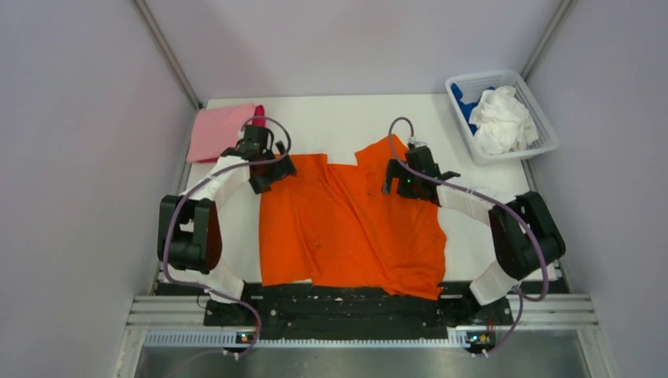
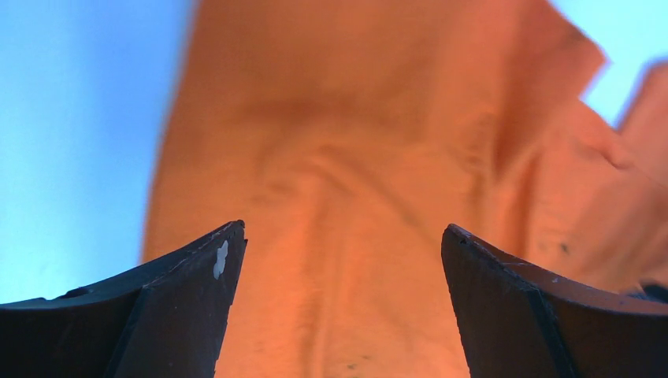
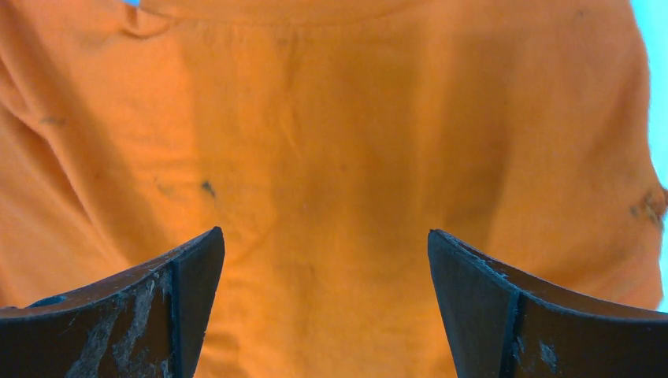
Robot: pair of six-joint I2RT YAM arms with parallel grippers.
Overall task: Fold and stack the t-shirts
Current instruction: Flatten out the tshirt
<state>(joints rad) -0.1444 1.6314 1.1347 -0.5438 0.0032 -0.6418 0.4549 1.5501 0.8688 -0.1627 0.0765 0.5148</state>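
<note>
White table (image 1: pixel 339 118) is carrying the orange t-shirt (image 1: pixel 346 228), lying flat with its length running left to right. Left gripper (image 1: pixel 273 175) is hovering over the shirt's far-left corner and right gripper (image 1: pixel 396 187) over its far-right corner, each equally near, jaws standing apart.

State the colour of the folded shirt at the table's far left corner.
Light pink. The folded shirt shows best in the top external view.

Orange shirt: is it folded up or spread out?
Spread out, not folded. The orange t-shirt lies wide and wrinkly over the table, covering most of its middle.
</note>
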